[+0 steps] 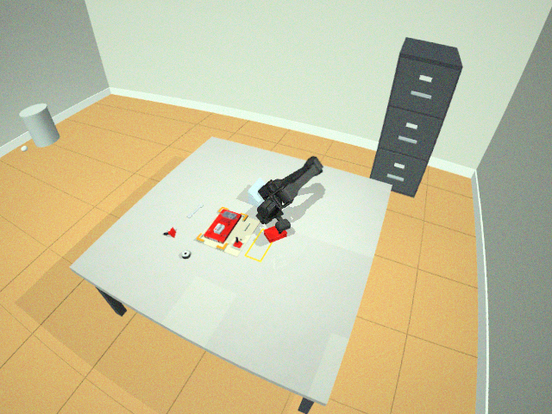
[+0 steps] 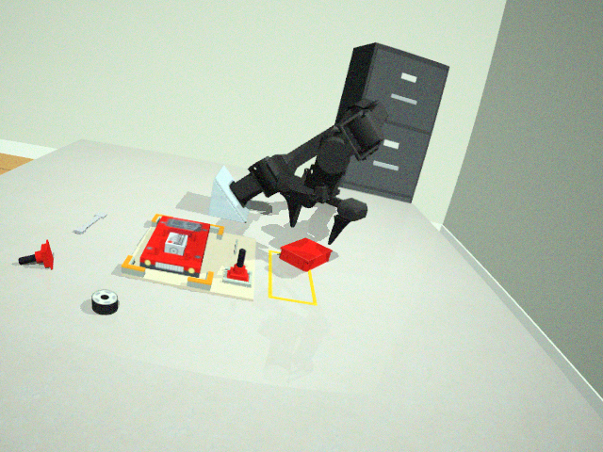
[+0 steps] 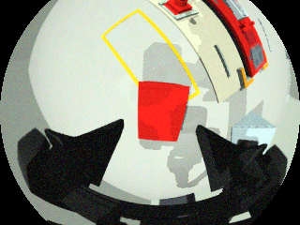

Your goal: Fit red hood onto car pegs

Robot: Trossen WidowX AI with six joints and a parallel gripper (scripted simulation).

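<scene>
The red hood [image 1: 274, 234] [image 2: 305, 253] [image 3: 162, 112] lies on the table, roof up, over one end of a yellow outline [image 1: 253, 259] [image 2: 292, 300] [image 3: 121, 60]. My gripper [image 2: 311, 234] [image 3: 161, 126] is open and empty, fingers pointing down. Its tips are above the hood's level; in the wrist view they show on either side of its near end. The red chassis [image 1: 230, 221] [image 2: 198, 243] [image 3: 250, 52] sits in the cream jig [image 1: 249, 226] [image 2: 221, 250] [image 3: 211, 66], with the grey engine block [image 1: 218, 228] [image 2: 175, 243] on its deck. The pegs and hood holes are too small to make out.
A red piece with an upright black pin [image 1: 238, 243] [image 2: 238, 273] stands on the jig's hood side. A pale blue wedge [image 2: 223, 199] [image 3: 250, 128] stands behind the jig. A wheel [image 1: 185, 254] [image 2: 105, 302], a wrench [image 2: 89, 223] and another red piece [image 2: 46, 255] lie beyond the chassis.
</scene>
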